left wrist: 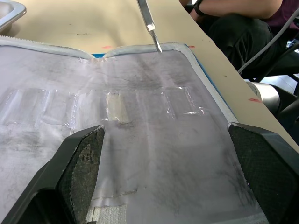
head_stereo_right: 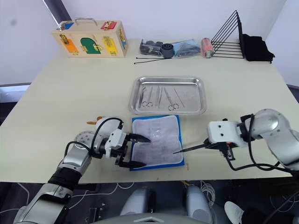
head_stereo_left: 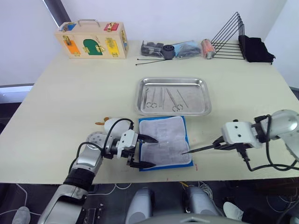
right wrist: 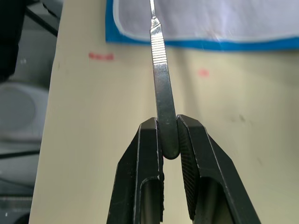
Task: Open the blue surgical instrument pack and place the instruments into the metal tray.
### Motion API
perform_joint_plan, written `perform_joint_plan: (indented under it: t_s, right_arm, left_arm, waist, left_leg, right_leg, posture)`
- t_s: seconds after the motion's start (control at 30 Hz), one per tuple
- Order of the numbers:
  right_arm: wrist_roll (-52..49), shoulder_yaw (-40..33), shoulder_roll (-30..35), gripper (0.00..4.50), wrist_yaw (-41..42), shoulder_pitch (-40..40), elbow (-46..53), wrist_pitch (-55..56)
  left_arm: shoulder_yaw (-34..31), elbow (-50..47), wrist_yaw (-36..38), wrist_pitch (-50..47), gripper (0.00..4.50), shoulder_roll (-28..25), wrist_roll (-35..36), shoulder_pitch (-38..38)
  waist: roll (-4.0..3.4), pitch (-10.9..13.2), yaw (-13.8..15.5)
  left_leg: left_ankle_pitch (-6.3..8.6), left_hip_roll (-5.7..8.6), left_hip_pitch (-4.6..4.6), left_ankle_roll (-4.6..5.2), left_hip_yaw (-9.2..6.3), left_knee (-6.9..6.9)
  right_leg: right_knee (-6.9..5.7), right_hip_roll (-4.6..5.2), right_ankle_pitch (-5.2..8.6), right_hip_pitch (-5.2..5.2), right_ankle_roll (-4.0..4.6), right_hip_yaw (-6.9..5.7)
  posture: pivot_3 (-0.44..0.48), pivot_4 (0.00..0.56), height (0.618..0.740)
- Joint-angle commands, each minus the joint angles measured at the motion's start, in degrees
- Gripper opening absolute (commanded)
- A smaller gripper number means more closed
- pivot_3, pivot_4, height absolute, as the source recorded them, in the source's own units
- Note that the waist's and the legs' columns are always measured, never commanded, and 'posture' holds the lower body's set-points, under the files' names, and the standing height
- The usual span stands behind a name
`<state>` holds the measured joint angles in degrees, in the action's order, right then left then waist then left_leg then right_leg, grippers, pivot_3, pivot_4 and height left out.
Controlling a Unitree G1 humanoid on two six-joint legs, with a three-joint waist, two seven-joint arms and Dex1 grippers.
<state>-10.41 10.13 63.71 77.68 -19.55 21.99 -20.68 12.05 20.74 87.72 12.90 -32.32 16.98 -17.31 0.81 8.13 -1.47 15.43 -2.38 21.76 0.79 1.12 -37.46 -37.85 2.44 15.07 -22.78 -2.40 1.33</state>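
Observation:
The blue surgical instrument pack [head_stereo_left: 166, 140] lies opened flat near the table's front edge, clear whitish inner side up with a blue border. My left gripper [head_stereo_left: 152, 152] is open at the pack's left edge, its fingers [left wrist: 79, 172] spread wide over the plastic. My right gripper [head_stereo_left: 217, 143] is shut on a slim silvery instrument [head_stereo_left: 201, 149], held level to the right of the pack. The instrument's tip [left wrist: 150, 25] hovers over the pack's front right corner. Behind the pack, the metal tray [head_stereo_left: 173, 80] holds several thin instruments [head_stereo_left: 163, 99], among them scissors.
A white oval pad [head_stereo_left: 110, 126] lies left of the pack. Along the back stand a wooden latch box [head_stereo_left: 92, 41], dark bags [head_stereo_left: 177, 49], long black rods [head_stereo_left: 152, 59], a black wire rack [head_stereo_left: 229, 37] and black cloth [head_stereo_left: 256, 49]. A person [left wrist: 243, 14] sits beyond the table edge.

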Motion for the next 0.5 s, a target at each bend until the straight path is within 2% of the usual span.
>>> perform_joint_plan:
  t_s: [0.03,0.17,0.5]
  right_arm:
    - [-1.1,-4.8,1.2,0.01,-1.0,0.5,0.1,0.8]
    - [-4.3,-8.2,-0.1,0.01,-3.8,-1.0,-0.1,-5.3]
    - [-11.0,-12.5,-15.2,0.01,-22.5,-4.8,-2.7,-24.4]
  left_arm:
    - [2.3,4.5,0.8,-0.6,4.5,-0.1,-3.0,1.7]
    - [2.3,4.9,0.8,-0.1,4.5,0.1,-3.0,1.7]
    - [2.6,2.5,-0.1,-1.4,4.5,0.2,-2.7,2.1]
  waist:
    - [-0.01,0.0,0.0]
    - [-0.13,0.0,0.2]
    - [-0.26,-0.1,0.6]
  left_leg:
    - [0.0,0.0,-0.01,0.0,0.01,0.0]
    - [0.0,0.0,0.0,0.0,0.03,0.0]
    - [0.0,0.01,0.02,0.0,0.02,0.0]
  right_leg:
    - [-0.01,0.0,0.0,0.0,0.0,0.0]
    - [-0.01,0.0,0.0,0.01,0.0,0.02]
    - [-0.01,0.0,-0.01,0.0,0.01,0.04]
  posture:
    - [0.0,0.15,0.74]
    - [0.0,0.15,0.74]
    - [0.0,0.15,0.74]
